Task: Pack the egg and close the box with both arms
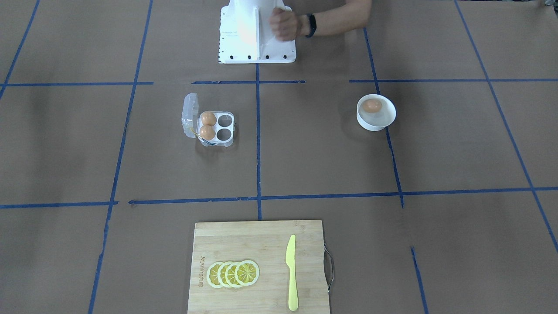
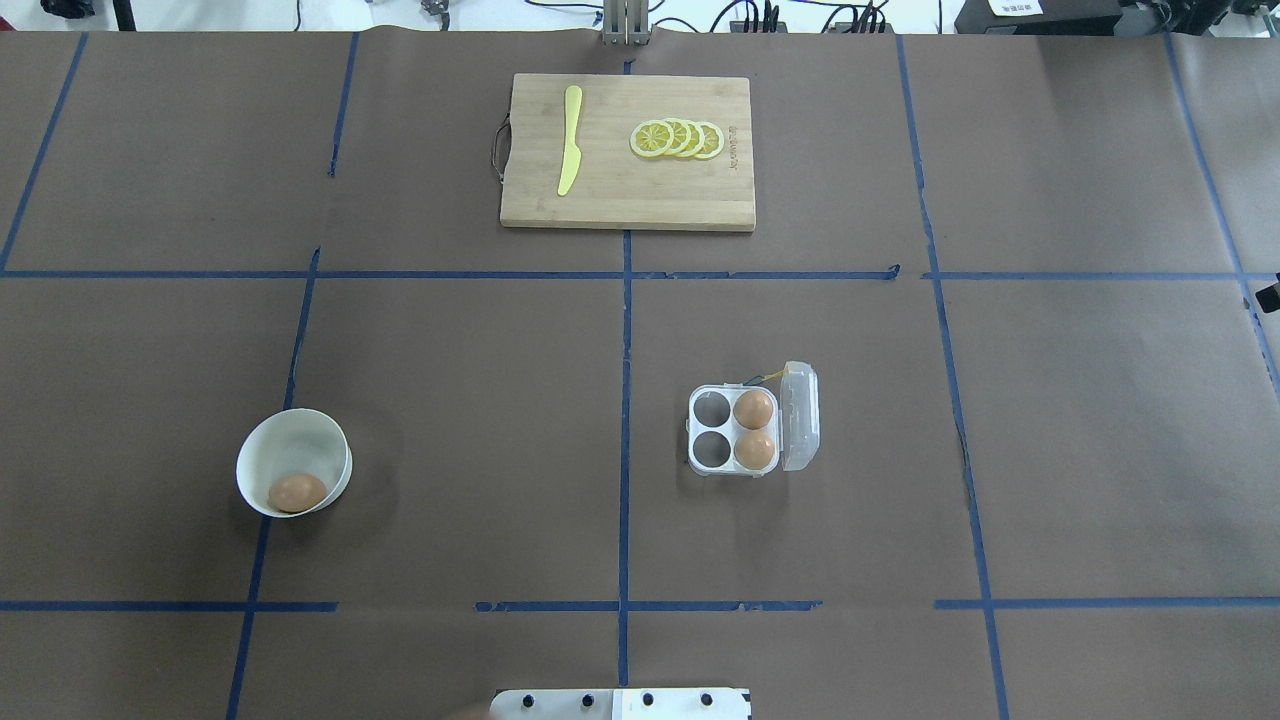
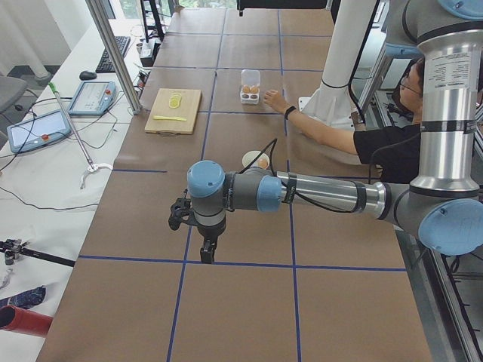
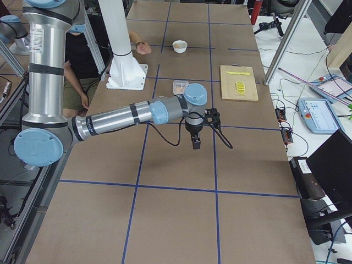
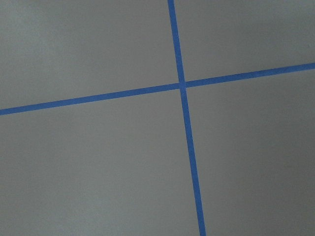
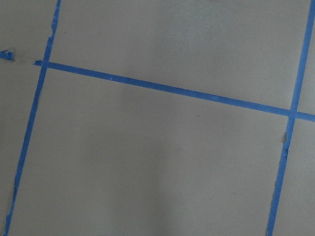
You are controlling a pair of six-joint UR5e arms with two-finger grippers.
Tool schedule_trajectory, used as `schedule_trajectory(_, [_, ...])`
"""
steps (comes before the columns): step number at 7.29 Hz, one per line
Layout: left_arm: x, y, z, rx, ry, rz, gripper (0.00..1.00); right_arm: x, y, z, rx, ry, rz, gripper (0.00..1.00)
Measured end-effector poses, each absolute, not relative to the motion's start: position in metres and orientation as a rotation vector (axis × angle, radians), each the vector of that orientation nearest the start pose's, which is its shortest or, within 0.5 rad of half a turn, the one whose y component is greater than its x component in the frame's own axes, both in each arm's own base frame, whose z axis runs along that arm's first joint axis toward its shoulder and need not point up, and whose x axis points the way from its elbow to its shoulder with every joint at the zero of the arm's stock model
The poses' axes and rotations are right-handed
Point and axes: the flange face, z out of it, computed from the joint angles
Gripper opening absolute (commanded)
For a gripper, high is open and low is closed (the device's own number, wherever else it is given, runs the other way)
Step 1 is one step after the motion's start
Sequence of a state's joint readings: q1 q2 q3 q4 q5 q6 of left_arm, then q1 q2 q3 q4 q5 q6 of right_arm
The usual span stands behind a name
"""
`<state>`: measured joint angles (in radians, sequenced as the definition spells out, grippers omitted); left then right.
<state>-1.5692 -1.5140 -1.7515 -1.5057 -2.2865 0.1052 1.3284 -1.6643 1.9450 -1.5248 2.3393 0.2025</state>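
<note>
Sitting in bowl (image 2: 292, 438) — egg (image 2: 297, 492), box (image 2: 712, 430) seemingly open

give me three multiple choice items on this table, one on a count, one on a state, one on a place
1. How many eggs sit in the box? A one B two C four
2. The box's lid is: A open B shut C taken off
3. Where is the third egg? A in the box B on the lid C in the white bowl
Answers: 1 B, two cells are filled and two are empty; 2 A, it stands raised at the side of the cells; 3 C, it lies against the bowl's inner wall.
</note>
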Motion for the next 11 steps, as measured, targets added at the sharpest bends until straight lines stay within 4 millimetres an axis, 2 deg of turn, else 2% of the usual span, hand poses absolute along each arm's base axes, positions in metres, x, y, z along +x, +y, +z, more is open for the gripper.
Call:
schedule_trajectory(3, [-0.064,-0.47,0.592,0.125,0.71,0.142,1.0,-0.047,-0.457,0.513,0.135,-0.813,-0.163,1.0])
schedule_trajectory(8, [-0.063,-0.471,0.595,0.153,0.721,0.155,1.0,-0.047,-0.456,0.514,0.129,-0.819,-0.163,1.0])
schedule_trajectory(11, [-0.054,-0.46,0.589,0.205,0.813,0.181,1.0,-0.048,-0.455,0.512,0.129,-0.833,-0.166,1.0])
